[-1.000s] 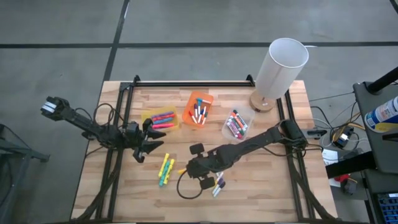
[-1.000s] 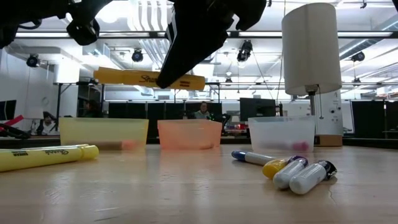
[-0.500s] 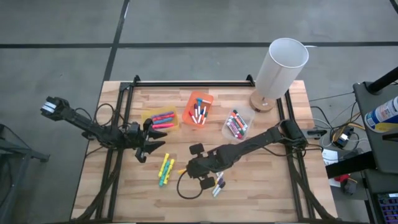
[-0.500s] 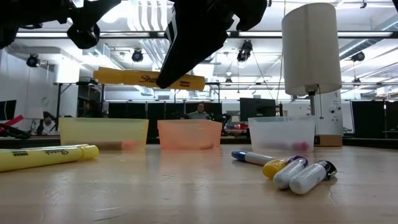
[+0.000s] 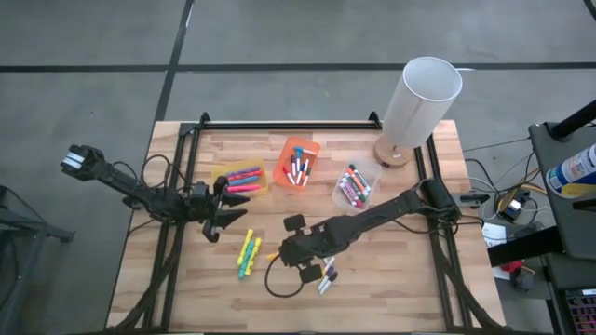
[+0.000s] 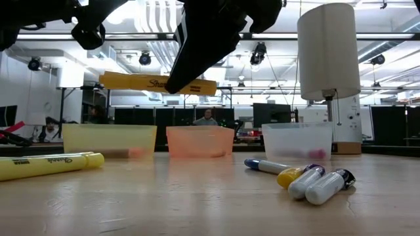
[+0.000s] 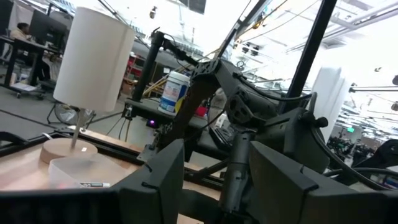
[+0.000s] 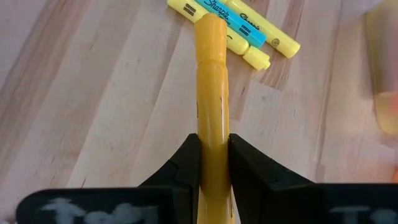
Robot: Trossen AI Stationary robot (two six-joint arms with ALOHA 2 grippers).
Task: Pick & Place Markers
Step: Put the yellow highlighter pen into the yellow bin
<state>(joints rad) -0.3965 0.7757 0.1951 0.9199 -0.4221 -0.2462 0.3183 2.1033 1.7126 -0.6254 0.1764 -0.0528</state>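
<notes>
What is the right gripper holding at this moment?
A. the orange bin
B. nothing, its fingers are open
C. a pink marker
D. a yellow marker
D: in the right wrist view the right gripper has its fingers closed on a yellow marker, held above the wooden table.

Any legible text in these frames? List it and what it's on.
"Sharpie" in script: yellow highlighter lying on the table, right wrist view.
Script lettering on the highlighter in the low view: too blurred to read.
Lettering on the marker held in the right tool: not readable.
Blue-and-white canister label: too small.
</notes>
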